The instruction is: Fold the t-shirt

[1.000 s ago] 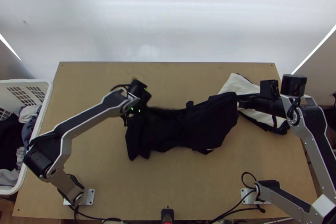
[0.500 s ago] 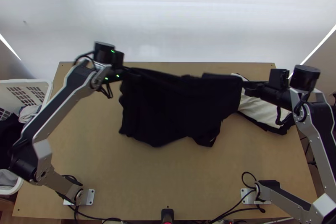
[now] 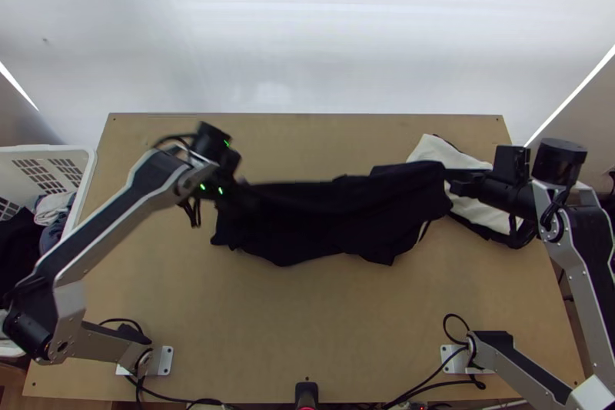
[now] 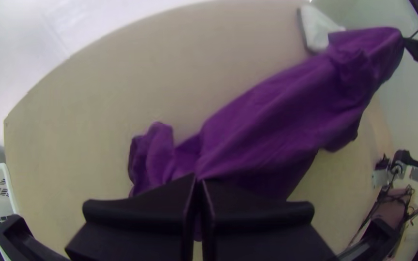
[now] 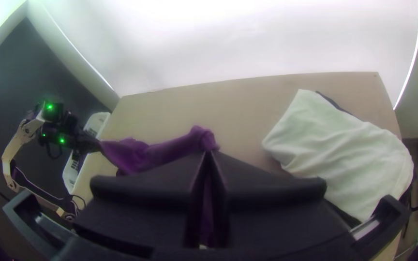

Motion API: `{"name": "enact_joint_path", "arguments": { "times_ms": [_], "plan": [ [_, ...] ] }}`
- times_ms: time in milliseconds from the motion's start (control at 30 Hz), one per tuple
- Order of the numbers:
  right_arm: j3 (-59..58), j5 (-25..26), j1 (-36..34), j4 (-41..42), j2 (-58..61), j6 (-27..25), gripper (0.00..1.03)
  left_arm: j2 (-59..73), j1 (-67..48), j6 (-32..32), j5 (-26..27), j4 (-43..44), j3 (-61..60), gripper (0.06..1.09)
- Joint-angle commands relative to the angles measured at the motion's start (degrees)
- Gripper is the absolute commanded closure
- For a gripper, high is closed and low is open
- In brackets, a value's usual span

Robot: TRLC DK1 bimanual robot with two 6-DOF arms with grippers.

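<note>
The wooden tabletop (image 3: 307,325) carries everything except the laundry basket (image 3: 46,149), which stands beside its left edge, probably as the supply of clothes. The dark t-shirt (image 3: 330,214) hangs in loose folds across the middle, its upper edge drawn between both grippers nearer the far edge, likely to flatten it before folding; whether that edge is hem or shoulder, I cannot tell. A pale garment (image 3: 484,206) lies by the right edge towards the far corner, presumably kept aside from the work. The left gripper (image 4: 199,179) and right gripper (image 5: 209,153) each clench shirt fabric, apparently giving tension from opposite ends.
</note>
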Motion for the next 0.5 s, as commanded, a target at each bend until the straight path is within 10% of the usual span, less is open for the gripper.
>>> {"name": "enact_joint_path", "arguments": {
  "times_ms": [0,467],
  "plan": [
    [-2.15,-0.17,0.21,-1.01,-0.72,-0.45,1.0,4.68,-8.26,0.24,0.46,-1.32,-8.46,1.05],
    [-2.77,0.7,0.3,-0.49,-0.01,-0.36,1.0,17.96,-25.75,-4.42,0.46,5.0,-0.02,1.05]
  ]
}}
